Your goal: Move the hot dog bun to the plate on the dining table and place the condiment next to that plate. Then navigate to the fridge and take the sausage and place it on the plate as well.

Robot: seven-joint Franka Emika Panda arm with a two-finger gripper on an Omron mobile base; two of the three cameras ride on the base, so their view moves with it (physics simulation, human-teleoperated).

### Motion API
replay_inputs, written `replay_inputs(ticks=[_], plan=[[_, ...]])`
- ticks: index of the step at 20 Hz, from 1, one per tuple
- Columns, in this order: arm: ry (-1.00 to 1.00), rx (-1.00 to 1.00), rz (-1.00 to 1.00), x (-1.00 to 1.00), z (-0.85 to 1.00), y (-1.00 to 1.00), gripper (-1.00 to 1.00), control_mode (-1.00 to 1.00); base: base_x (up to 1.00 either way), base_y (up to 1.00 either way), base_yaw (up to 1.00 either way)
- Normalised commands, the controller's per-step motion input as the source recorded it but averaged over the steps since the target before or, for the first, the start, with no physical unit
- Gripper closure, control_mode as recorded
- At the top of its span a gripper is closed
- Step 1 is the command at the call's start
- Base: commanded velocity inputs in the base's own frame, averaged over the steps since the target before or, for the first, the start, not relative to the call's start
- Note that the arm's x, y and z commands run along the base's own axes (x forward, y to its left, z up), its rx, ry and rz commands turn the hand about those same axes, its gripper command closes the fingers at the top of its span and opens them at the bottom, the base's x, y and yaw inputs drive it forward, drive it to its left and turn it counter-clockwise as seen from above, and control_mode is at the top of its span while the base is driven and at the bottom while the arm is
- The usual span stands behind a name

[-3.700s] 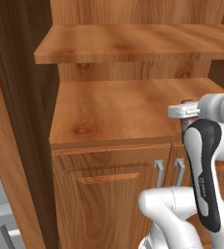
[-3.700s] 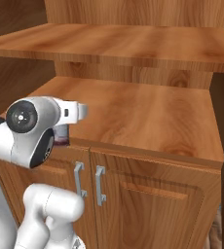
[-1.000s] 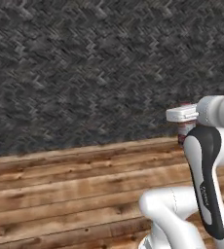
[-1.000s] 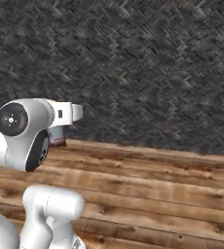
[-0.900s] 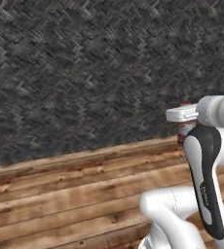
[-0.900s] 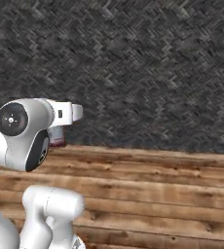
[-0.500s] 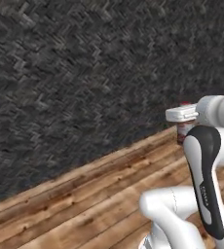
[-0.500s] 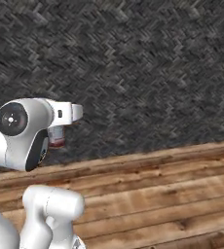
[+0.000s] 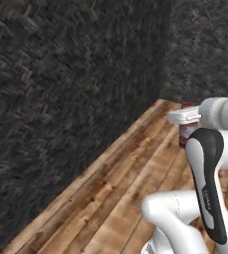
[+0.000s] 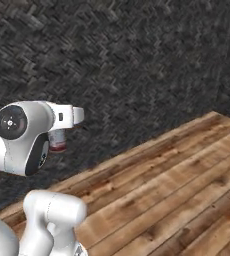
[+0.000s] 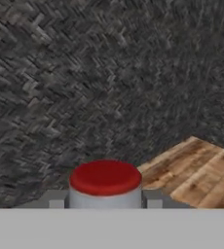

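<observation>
Bare wooden plank floor (image 10: 177, 175)

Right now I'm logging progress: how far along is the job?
In hand: the pincer holds the condiment, red top up, in front of a dark wall and wood floor. Nothing here shows the bun step done. Left: setting the bottle beside the plate, then the sausage.

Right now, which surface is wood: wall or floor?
The floor, brown planks; the wall is dark grey herringbone. The gripper holds the bottle.
</observation>
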Motion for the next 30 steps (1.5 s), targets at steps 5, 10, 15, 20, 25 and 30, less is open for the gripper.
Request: replay_inputs(ticks=[5,10,15,20,25,30], plan=[[0.0,0.0,0.0,0.0,0.0,0.0,1.0,1.0,1.0,0.04,-0.63],[0.0,0.0,0.0,0.0,0.0,0.0,1.0,1.0,1.0,0.08,-0.61],[0.0,0.0,0.0,0.0,0.0,0.0,1.0,1.0,1.0,0.13,-0.59],[0.0,0.0,0.0,0.0,0.0,0.0,1.0,1.0,1.0,0.2,-0.57],[0.0,0.0,0.0,0.0,0.0,0.0,1.0,1.0,1.0,0.29,-0.57],[0.0,0.0,0.0,0.0,0.0,0.0,1.0,1.0,0.98,0.53,-0.56]])
